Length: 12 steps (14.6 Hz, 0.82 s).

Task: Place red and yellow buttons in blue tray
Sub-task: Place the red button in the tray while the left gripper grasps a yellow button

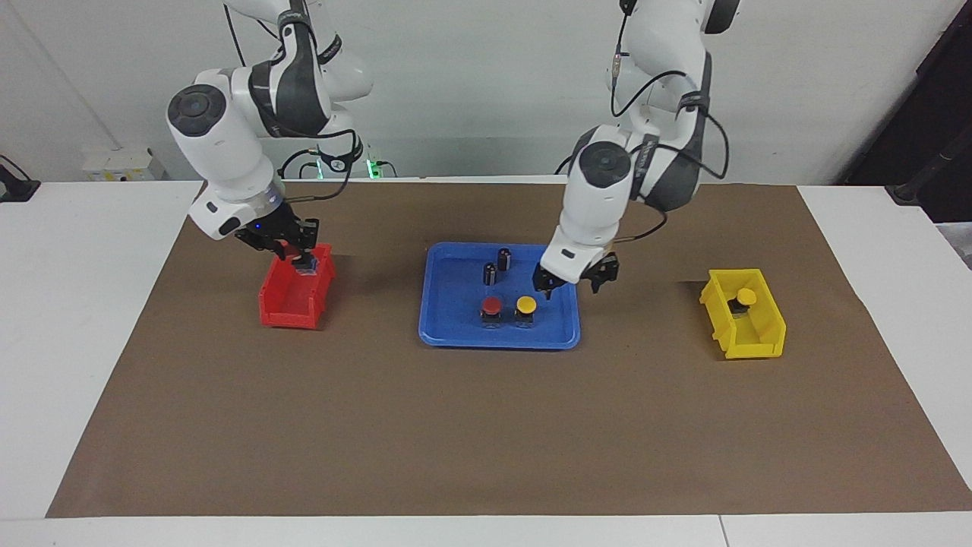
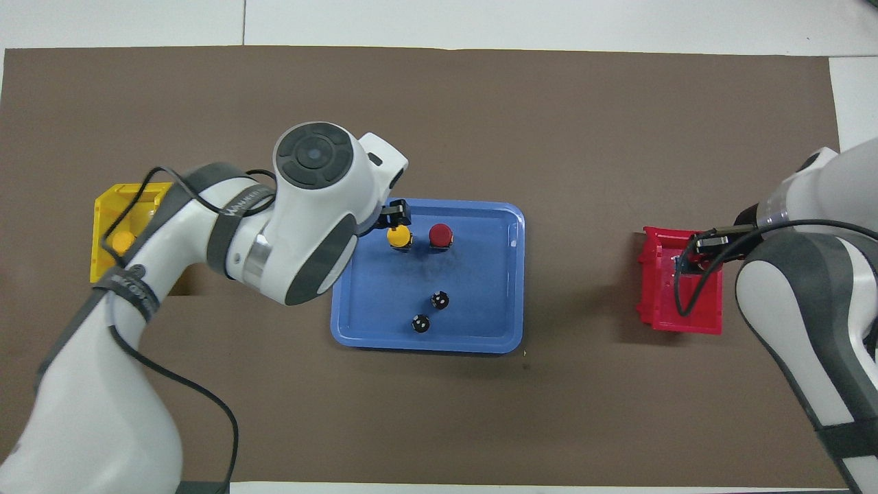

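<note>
Your blue tray (image 1: 456, 334) sits at the middle of the table (image 1: 486, 441), on the brown mat (image 1: 531, 425). In it a red button (image 1: 492, 306) and a yellow button (image 1: 526, 305) stand side by side along the rim farthest from the robots, with two dark cylinders (image 1: 497, 266) nearer the robots. Your left gripper (image 1: 571, 282) hangs over the tray's corner, just beside the yellow button, fingers spread and holding nothing. A second yellow button (image 1: 746, 298) rests in the yellow bin (image 1: 752, 346) toward the left arm's end of the table. Your right gripper (image 1: 296, 254) is down in the red bin (image 1: 292, 311) toward the right arm's end; its fingers most likely grip something.
</note>
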Each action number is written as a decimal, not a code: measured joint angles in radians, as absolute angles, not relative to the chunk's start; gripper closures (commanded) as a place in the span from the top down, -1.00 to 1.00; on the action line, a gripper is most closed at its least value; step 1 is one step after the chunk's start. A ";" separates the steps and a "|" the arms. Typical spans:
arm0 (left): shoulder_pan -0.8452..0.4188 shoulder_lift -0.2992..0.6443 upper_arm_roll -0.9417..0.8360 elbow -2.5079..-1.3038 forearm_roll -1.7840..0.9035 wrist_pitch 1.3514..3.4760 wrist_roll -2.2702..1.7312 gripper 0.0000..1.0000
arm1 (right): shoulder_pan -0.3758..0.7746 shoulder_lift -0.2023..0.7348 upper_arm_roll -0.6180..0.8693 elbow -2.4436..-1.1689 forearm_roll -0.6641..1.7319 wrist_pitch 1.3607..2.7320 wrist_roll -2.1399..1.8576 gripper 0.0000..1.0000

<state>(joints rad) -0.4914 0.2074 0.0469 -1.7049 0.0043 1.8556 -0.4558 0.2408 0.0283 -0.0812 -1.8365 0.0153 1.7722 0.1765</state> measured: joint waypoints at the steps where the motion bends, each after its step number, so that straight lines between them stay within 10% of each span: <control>1: -0.428 0.167 0.050 -1.705 0.004 1.812 -0.385 1.00 | 0.291 0.056 -0.076 -1.792 0.027 1.783 0.256 -0.34; 7: -0.100 0.067 0.058 -1.765 0.007 1.778 0.001 0.96 | 0.494 0.238 -0.064 -1.759 0.053 2.060 0.514 -0.35; 12: 0.046 0.051 0.057 -1.976 0.007 2.046 0.165 0.54 | 0.553 0.370 -0.064 -1.766 0.051 2.148 0.530 -0.30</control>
